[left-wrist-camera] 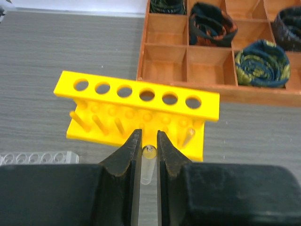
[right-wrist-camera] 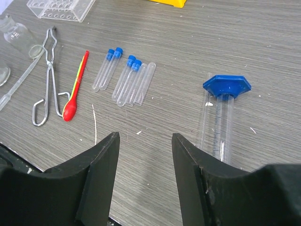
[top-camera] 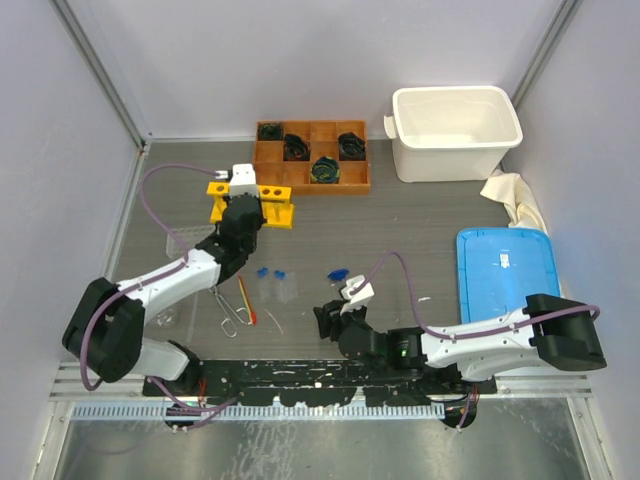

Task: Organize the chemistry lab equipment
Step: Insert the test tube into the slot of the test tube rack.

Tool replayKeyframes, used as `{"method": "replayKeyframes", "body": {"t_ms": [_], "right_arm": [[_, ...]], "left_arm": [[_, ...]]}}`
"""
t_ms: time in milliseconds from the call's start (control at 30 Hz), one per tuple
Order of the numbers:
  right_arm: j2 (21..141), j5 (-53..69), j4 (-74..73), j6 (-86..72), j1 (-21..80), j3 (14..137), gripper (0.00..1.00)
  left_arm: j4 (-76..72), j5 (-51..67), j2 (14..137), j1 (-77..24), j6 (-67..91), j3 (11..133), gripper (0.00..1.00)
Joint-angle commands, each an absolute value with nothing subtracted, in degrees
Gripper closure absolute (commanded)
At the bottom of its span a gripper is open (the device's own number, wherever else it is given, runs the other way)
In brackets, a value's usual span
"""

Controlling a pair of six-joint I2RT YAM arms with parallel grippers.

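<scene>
We see left gripper pinching clear tube, just near of yellow rack, left of centre. Right gripper jaws wide, empty, above table; capped tubes lying beyond.

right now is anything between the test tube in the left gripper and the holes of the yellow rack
Nothing visible. The left gripper is shut on a clear test tube just short of the yellow six-hole rack, with no object between them, and all six top holes look empty.
</scene>
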State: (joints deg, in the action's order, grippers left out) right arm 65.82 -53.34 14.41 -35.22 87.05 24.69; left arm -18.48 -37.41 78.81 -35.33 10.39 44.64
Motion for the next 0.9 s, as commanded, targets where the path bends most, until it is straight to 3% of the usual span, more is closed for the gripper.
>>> {"method": "replayKeyframes", "body": {"t_ms": [0, 867], "right_arm": [[64.09, -56.41, 15.11, -34.54, 87.42, 24.57, 0.46], [61.52, -58.79, 18.02, -30.81, 87.37, 24.00, 0.45]], "left_arm": [[-24.89, -32.37, 80.25, -31.97, 12.24, 49.44, 1.00], [-38.15, -29.97, 90.17, -31.73, 9.29, 50.58, 1.00]]}}
